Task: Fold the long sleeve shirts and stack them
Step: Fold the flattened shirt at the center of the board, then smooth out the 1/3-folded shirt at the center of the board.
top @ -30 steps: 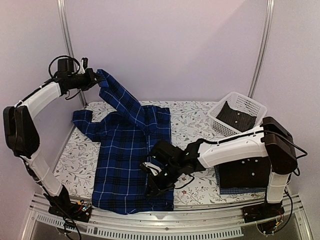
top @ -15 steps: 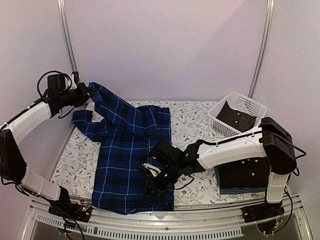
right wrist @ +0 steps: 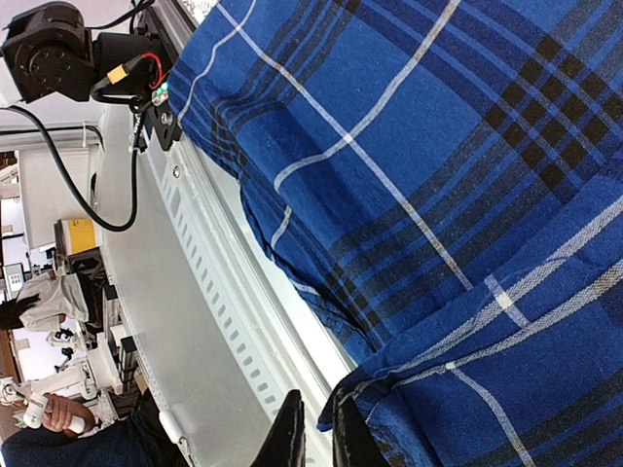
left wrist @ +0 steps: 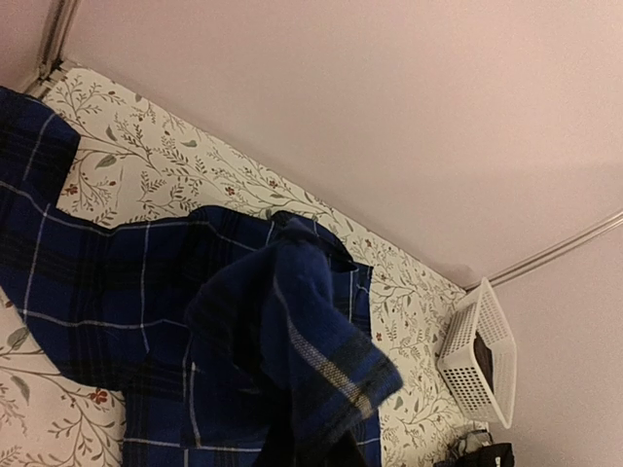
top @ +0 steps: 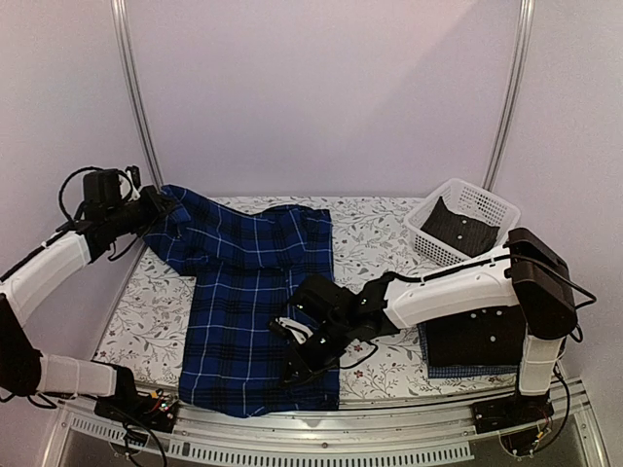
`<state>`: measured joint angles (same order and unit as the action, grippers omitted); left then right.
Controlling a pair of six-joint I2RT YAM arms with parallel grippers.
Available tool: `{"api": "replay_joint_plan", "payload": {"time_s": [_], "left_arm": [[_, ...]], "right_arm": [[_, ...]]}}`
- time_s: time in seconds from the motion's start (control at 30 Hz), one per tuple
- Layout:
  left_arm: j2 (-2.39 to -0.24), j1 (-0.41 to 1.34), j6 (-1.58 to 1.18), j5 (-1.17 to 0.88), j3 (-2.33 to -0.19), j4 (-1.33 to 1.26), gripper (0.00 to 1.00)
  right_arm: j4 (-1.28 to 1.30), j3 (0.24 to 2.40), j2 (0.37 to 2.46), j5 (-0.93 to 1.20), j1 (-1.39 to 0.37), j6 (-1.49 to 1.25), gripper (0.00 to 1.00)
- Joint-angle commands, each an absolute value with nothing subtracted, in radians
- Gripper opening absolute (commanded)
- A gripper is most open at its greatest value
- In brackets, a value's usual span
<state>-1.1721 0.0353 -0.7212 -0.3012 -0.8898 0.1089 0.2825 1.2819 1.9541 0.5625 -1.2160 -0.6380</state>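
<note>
The left hand (top: 154, 207) is closed on a sleeve end of the plaid shirt (top: 243, 292), held high above the far left corner of the bench (top: 380, 243). From the left wrist view the gripped cloth bunches up close to the lens and falls away towards the shirt's body (left wrist: 127, 292), which is spread on the floral cover of the bench (left wrist: 156, 156). The sleeve runs from that hand across to the shirt's upper part, lying over it in a loose fold.

The right hand (top: 304, 358) sits low over the near right hem of the same shirt, close to the bench's front edge. In the right wrist view its fingers (right wrist: 289, 438) stand close together with only a narrow gap (right wrist: 316, 426), and the edge of a doubled-over hem meets that gap. I cannot tell whether the cloth is actually pinched or only touched. Beyond the hem the metal front rail of the frame shows.

The plaid shirt lies lengthwise on the left half of the bench, collar end far, hem near, with its right side folded in to a straight edge.

To the right, beside the right arm's base, a black shirt (top: 477, 336) with white buttons lies folded on top of a blue check shirt (top: 458, 371), whose edge shows along the near side. At the far right corner stands a white lattice basket (top: 487, 204) holding a dark buttoned garment (top: 458, 229). The basket also shows at the right edge of the left wrist view (left wrist: 467, 341).
</note>
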Motion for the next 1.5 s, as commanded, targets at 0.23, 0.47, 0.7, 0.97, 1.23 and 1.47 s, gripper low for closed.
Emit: {"api": "replay_joint_plan", "payload": {"time_s": [0.23, 0.47, 0.7, 0.97, 1.23, 1.47], "left_arm": [[-1.127, 0.072, -0.698, -0.191, -0.893, 0.141, 0.0], [-1.188, 0.071, -0.681, -0.2, -0.929, 0.145, 0.0], [-1.193, 0.071, -0.675, -0.204, -0.934, 0.144, 0.0], [-1.199, 0.07, -0.667, -0.213, -0.937, 0.146, 0.0], [-1.201, 0.069, -0.66, -0.21, -0.939, 0.139, 0.0], [-1.212, 0.069, -0.651, -0.209, -0.943, 0.138, 0.0]], "right_arm": [[0.27, 1.252, 1.833, 0.494, -1.103, -0.596, 0.38], [0.384, 1.252, 1.804, 0.444, -1.134, -0.556, 0.38], [0.503, 1.329, 1.863, 0.313, -1.244, -0.561, 0.4], [0.577, 1.44, 1.957, 0.185, -1.309, -0.579, 0.48], [0.668, 1.563, 2.063, 0.095, -1.355, -0.573, 0.43], [0.714, 1.592, 2.082, 0.06, -1.38, -0.572, 0.25]]}}
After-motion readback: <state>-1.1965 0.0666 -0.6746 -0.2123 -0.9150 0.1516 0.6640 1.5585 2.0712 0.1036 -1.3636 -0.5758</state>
